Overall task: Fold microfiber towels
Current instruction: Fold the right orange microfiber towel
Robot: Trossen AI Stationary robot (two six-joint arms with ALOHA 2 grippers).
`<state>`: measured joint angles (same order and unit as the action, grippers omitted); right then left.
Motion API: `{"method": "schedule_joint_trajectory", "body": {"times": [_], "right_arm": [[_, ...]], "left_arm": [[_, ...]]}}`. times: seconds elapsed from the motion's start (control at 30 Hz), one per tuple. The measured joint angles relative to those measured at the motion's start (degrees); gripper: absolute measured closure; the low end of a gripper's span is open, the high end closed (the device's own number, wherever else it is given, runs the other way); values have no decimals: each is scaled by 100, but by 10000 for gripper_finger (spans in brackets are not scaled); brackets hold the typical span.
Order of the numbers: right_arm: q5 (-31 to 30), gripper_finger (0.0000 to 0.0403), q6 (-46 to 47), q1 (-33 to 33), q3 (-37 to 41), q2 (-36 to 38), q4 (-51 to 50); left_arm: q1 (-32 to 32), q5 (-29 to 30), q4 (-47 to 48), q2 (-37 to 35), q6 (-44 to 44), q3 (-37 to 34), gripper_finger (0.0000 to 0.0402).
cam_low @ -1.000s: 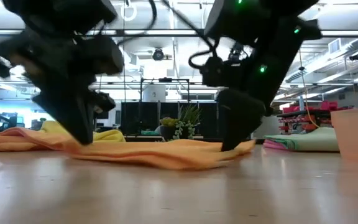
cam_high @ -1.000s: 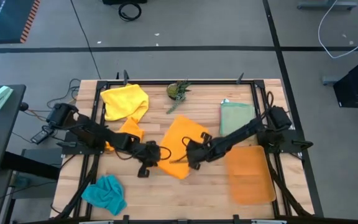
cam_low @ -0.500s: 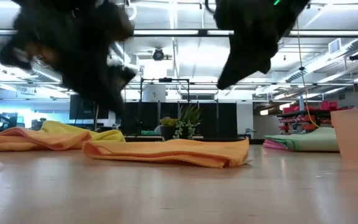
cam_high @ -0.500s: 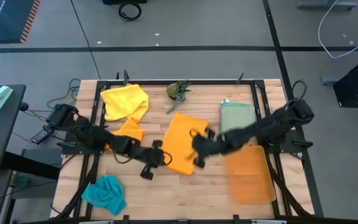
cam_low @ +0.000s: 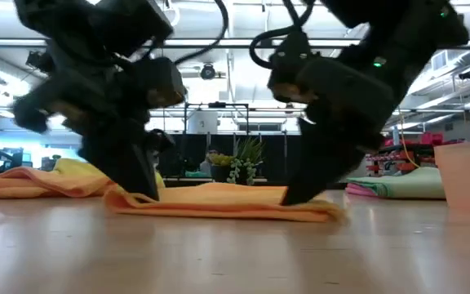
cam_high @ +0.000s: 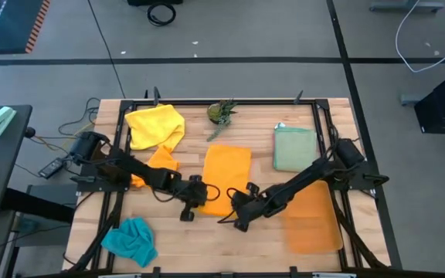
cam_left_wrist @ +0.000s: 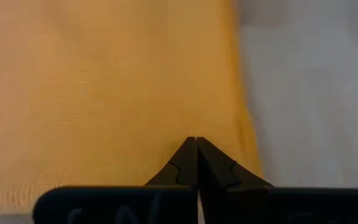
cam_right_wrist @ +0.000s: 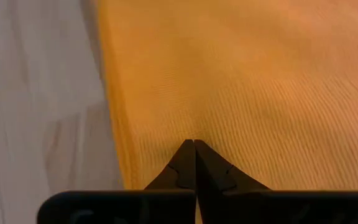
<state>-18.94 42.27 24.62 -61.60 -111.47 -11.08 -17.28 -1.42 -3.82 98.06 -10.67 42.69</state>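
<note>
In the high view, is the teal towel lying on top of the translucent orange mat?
No. The teal towel sits crumpled at the table's near left corner, while the orange mat lies bare on the right side.

R gripper (cam_right_wrist: 195, 144): both dark fingers pressed together into one sharp point, no gap betw them, w/ a dark bar of the gripper body across the base. Tip sits right at the orange towel (cam_right_wrist: 260, 93), just inside its edge; can't tell if any cloth is pinched. Towel fills most of the frame, lying flat, fine ribbed weave, a few soft creases. Its long edge runs straight, slightly rolled and thicker than the rest. Beside that edge, bare pale wood table (cam_right_wrist: 36, 106), grain lines running roughly along the edge, w/ the towel casting a thin shadow on it
</note>
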Motion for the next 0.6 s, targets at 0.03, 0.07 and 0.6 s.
{"method": "schedule_joint_trajectory", "body": {"times": [0.03,0.07,0.6], "right_arm": [[44,401,-10,28,0,96,-282],[79,401,-54,45,16,195,-499],[-722,352,-1466,1023,11,1213,-1754]], "left_arm": [[-105,-5,-127,11,-99,23,396],[-205,-10,-339,42,-134,73,397],[-715,619,324,31,836,822,331]]}}
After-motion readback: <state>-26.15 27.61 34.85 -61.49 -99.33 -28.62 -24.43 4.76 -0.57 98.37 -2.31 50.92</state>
